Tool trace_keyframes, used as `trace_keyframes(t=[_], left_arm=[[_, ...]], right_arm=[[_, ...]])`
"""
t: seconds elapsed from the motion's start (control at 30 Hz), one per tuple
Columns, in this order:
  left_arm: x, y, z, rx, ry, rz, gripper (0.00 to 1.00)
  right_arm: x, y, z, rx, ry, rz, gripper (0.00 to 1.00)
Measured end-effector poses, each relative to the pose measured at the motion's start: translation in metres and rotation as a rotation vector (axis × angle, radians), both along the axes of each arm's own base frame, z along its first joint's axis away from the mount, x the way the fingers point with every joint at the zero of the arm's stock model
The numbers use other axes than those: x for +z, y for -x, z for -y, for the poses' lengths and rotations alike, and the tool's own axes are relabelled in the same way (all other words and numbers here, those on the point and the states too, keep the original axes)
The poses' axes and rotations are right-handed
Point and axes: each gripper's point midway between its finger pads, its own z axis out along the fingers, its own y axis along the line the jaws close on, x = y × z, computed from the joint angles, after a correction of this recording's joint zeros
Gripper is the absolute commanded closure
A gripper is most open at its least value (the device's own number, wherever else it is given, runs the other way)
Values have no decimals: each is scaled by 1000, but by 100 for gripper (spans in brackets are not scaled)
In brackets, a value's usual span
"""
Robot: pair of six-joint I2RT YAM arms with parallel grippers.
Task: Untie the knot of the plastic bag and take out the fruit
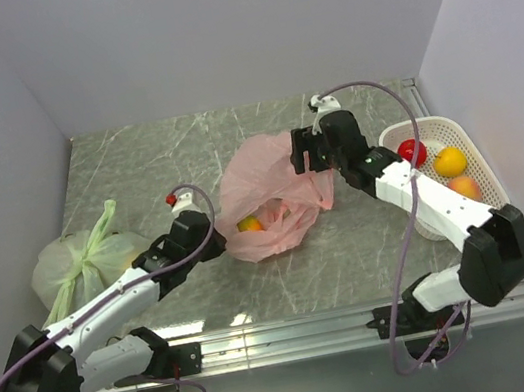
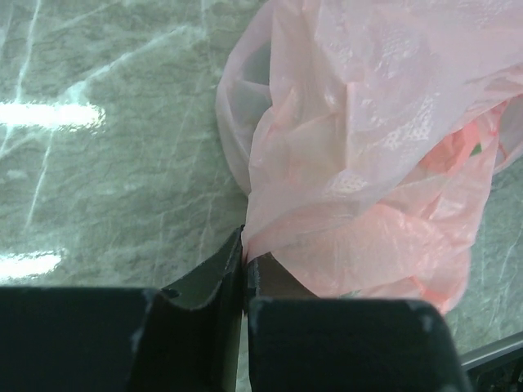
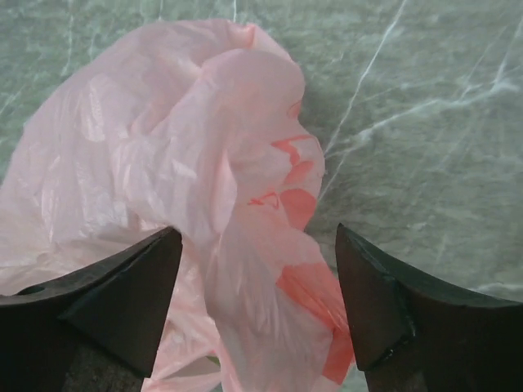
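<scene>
1 pale green bag (image 1: 81, 260) sitting tied at desk (image 1: 135, 168) far left. Left gripper (image 1: 217, 238): jaws clenching plastic bag (image 1: 266, 190) at its near-left edge. 1 pink plastic bag lying crumpled mid-desk, 1 bagged orange fruit (image 1: 249, 225) showing through. Right gripper (image 1: 307, 152): jaws gaping wide, straddling bag's upper-right fold, not pinching. 1 white basket (image 1: 432, 123) sitting far right, holding 3: red fruit (image 1: 413, 151), yellow-orange fruit (image 1: 450, 161), peach-coloured fruit (image 1: 464, 187).
</scene>
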Motion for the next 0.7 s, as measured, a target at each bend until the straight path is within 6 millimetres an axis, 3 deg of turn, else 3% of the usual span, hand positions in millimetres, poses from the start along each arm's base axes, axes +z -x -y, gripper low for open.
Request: trace_keyframes(t=[0.1,0.27,0.4,0.53,0.6,0.7], left_arm=[[3,-4,6,-11,3,-4,90],[8,-8,11,-21,8,-2,90],[9,-8,12,-21,9,-2,90],[9,-8,11,-21,8,-2,90],[9,-8,11,-21,8,-2,90],[11,-7,11,-21,7,-2,90]], right_arm=[[28,16,-7,14,32,87,17],[108,66,-38,147,-33,317,18],[154,92,-38,203,-99,465,19],[157,108,-54,330,-114,486,24],[144,117,-76,455,-126,451,28],[104,126,-110,621,-138,345,31]])
